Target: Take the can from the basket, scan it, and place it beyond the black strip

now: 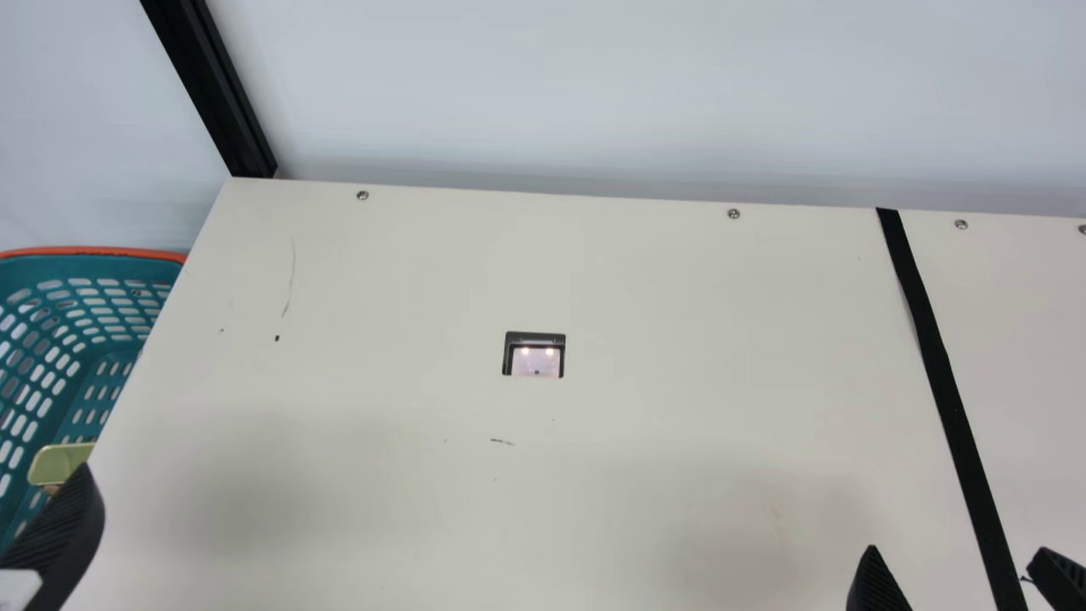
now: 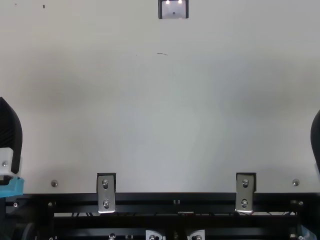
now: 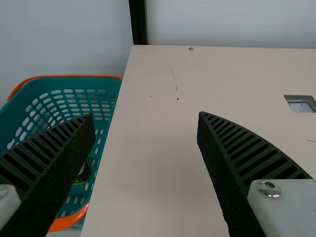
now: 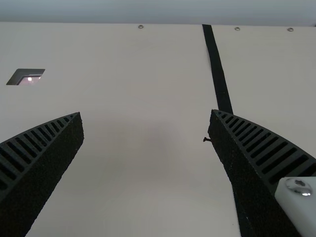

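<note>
At the main view's lower left is a finger of my left gripper [image 1: 64, 522], near the teal basket [image 1: 51, 373]. Inside the basket lies a can with a pale yellow-green face [image 1: 61, 463], partly cut off by the table edge. In the left wrist view my left gripper [image 3: 146, 115] is open and empty; a dark, gold-edged part of the can [image 3: 83, 174] shows behind one finger. My right gripper [image 1: 957, 556] is open at the lower right, its fingers on either side of the black strip [image 1: 948, 395]. The right wrist view shows that gripper [image 4: 146, 112] empty. The scanner window [image 1: 537, 360] is lit.
The cream table [image 1: 662, 407] spans between basket and strip, with screws along its far edge. A black post [image 1: 229, 110] stands at the far left corner. Metal brackets [image 2: 106, 192] sit on the near edge.
</note>
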